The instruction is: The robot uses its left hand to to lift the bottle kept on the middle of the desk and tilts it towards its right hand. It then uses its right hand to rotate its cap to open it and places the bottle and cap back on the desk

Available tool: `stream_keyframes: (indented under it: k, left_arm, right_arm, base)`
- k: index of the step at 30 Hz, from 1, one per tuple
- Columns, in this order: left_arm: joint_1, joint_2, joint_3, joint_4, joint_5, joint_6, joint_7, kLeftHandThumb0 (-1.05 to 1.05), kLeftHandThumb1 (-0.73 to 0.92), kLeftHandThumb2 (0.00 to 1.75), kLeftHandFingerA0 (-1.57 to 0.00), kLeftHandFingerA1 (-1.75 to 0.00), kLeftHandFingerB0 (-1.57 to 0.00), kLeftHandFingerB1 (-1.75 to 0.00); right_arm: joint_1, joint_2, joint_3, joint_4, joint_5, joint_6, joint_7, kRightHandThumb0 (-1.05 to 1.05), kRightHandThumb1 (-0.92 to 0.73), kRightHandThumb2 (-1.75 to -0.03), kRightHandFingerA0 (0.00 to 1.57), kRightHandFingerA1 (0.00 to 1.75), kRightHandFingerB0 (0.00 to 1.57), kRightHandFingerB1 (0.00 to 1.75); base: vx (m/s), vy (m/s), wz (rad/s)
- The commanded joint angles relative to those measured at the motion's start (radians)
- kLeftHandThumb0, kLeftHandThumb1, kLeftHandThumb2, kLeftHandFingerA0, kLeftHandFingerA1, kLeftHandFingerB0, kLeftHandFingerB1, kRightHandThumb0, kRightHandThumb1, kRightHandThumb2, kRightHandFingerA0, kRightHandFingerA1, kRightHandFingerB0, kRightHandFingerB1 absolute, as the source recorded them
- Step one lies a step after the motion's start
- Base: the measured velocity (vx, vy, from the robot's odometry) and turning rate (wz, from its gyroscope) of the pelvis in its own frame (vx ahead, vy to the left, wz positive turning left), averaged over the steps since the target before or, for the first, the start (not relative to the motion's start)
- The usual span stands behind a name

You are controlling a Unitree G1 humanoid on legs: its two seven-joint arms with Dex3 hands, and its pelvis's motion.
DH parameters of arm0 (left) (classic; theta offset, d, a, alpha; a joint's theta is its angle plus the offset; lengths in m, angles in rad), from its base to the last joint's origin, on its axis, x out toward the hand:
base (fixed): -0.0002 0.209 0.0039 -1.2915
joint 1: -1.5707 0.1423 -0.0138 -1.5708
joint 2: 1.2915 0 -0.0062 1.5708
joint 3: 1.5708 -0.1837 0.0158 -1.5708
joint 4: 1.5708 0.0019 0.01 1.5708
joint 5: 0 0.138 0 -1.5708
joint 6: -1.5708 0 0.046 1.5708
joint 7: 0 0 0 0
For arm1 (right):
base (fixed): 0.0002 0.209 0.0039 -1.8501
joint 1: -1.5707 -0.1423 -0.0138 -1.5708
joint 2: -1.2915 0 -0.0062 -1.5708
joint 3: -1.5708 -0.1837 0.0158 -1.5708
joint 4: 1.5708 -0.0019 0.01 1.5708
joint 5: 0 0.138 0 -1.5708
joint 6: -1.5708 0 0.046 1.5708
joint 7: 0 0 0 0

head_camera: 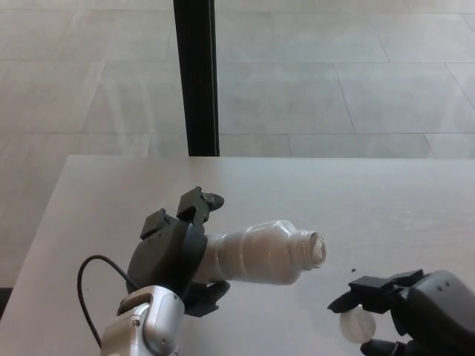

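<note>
Two hands I see now on my screen. The left hand point(172, 256) grips the bottle point(263, 252) around its base and keeps it above the desk point(96, 200), lying almost flat, with the open mouth pointing away from the palm toward the right hand point(415, 315). The right hand holds the white cap point(358, 326) between its fingertips, well apart from the bottle mouth.

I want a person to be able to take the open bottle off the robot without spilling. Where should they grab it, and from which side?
Grip the bare shoulder of the bottle, just below its open neck, coming from above or the far side. The left hand wraps the base end, and the right hand, holding the cap, sits near the mouth. The bottle lies tilted, mouth towards the right hand, so keep it level.
</note>
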State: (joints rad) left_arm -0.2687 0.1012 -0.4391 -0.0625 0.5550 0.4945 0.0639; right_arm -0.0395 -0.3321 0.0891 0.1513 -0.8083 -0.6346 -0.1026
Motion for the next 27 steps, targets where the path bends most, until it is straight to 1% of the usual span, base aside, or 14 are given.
stream_keyframes:
  k: [1,6,7,8,10,11,12,15,16,17,18,21,25,27]
  left_arm:
    - [-0.031,0.031,-0.068,-0.043,0.068,0.333,-0.228,-0.01,0.82,0.78,-0.76,-1.03,-0.64,-0.75]
    - [-0.04,0.034,-0.094,-0.03,0.082,0.348,-0.234,0.01,0.81,0.82,-0.74,-1.16,-0.66,-0.8]
    - [-0.057,0.032,-0.097,-0.023,0.078,0.382,-0.25,-0.01,0.83,0.8,-0.71,-1.07,-0.63,-0.74]
    - [-0.066,0.04,-0.095,-0.027,0.074,0.377,-0.26,0.0,0.84,0.81,-0.62,-0.82,-0.6,-0.71]
    - [-0.088,0.051,-0.099,-0.032,0.068,0.412,-0.29,-0.01,0.85,0.79,-0.64,-0.86,-0.61,-0.72]
    - [-0.126,0.084,-0.128,-0.03,0.074,0.452,-0.354,0.02,0.8,0.8,-0.76,-1.55,-0.7,-1.09]
    - [-0.177,0.104,-0.149,-0.013,0.048,0.52,-0.423,0.01,0.83,0.76,-0.76,-1.7,-0.63,-1.23]
    - [-0.274,0.161,-0.195,0.003,-0.027,0.593,-0.564,0.02,0.7,0.86,-0.78,-1.75,-0.57,-1.36]
    - [-0.322,0.166,-0.205,0.012,-0.074,0.659,-0.601,0.04,0.77,0.7,-0.74,-1.75,-0.55,-1.27]
    - [-0.369,0.169,-0.217,0.04,-0.098,0.683,-0.631,0.04,0.82,0.59,-0.64,-1.62,-0.53,-1.05]
    - [-0.393,0.166,-0.219,0.055,-0.111,0.694,-0.639,0.03,0.77,0.68,-0.59,-1.74,-0.46,-1.12]
    - [-0.414,0.167,-0.224,0.054,-0.126,0.718,-0.64,-0.02,0.75,0.73,-0.67,-1.74,-0.55,-1.09]
    - [-0.428,0.14,-0.18,0.053,-0.18,0.729,-0.643,-0.07,0.73,0.8,-0.85,-1.75,-0.67,-1.27]
    - [-0.414,0.129,-0.159,0.064,-0.206,0.718,-0.648,-0.12,0.78,0.75,-0.83,-1.75,-0.64,-1.27]
  right_arm:
    - [-0.084,0.048,0.132,0.241,-0.218,0.44,0.141,-0.35,-0.66,-0.72,0.88,1.3,0.82,0.71]
    - [-0.135,0.044,0.175,0.291,-0.251,0.523,0.214,-0.33,-0.64,-0.74,0.8,1.32,0.78,0.78]
    - [-0.161,0.04,0.188,0.311,-0.251,0.557,0.288,-0.32,-0.69,-0.68,0.73,0.93,0.72,0.66]
    - [-0.18,0.021,0.203,0.325,-0.266,0.551,0.305,-0.39,-0.7,-0.61,0.75,0.73,0.65,0.55]
    - [-0.192,0.005,0.211,0.323,-0.264,0.556,0.327,-0.42,-0.7,-0.6,0.72,0.82,0.59,0.5]
    - [-0.196,-0.01,0.206,0.319,-0.251,0.545,0.328,-0.48,-0.69,-0.61,0.66,0.98,0.5,0.44]
    - [-0.196,-0.02,0.203,0.307,-0.246,0.542,0.316,-0.48,-0.69,-0.6,0.59,0.95,0.49,0.46]
    - [-0.2,-0.031,0.195,0.281,-0.241,0.552,0.308,-0.48,-0.71,-0.62,0.46,1.28,0.5,0.45]
    - [-0.198,-0.038,0.193,0.277,-0.236,0.544,0.29,-0.46,-0.71,-0.63,0.44,1.31,0.53,0.43]
    - [-0.187,-0.042,0.186,0.259,-0.233,0.528,0.248,-0.45,-0.72,-0.63,0.44,1.31,0.6,0.45]
    - [-0.183,-0.044,0.182,0.259,-0.227,0.512,0.211,-0.44,-0.7,-0.62,0.45,1.24,0.65,0.47]
    - [-0.176,-0.046,0.179,0.247,-0.21,0.505,0.205,-0.45,-0.71,-0.62,0.41,1.19,0.67,0.51]
    - [-0.17,-0.052,0.155,0.225,-0.174,0.471,0.155,-0.44,-0.68,-0.62,0.43,1.33,0.76,0.56]
    - [-0.168,-0.055,0.151,0.222,-0.169,0.461,0.133,-0.44,-0.68,-0.62,0.42,1.27,0.77,0.57]
  base:
    - [0.0,0.0,0.0]
    - [0.0,0.0,0.0]
    - [0.0,0.0,0.0]
    - [0.0,0.0,0.0]
    - [0.0,0.0,0.0]
    - [0.0,0.0,0.0]
    - [0.0,0.0,0.0]
    - [0.0,0.0,0.0]
    - [0.0,0.0,0.0]
    - [0.0,0.0,0.0]
    - [0.0,0.0,0.0]
    - [0.0,0.0,0.0]
    - [0.0,0.0,0.0]
    - [0.0,0.0,0.0]
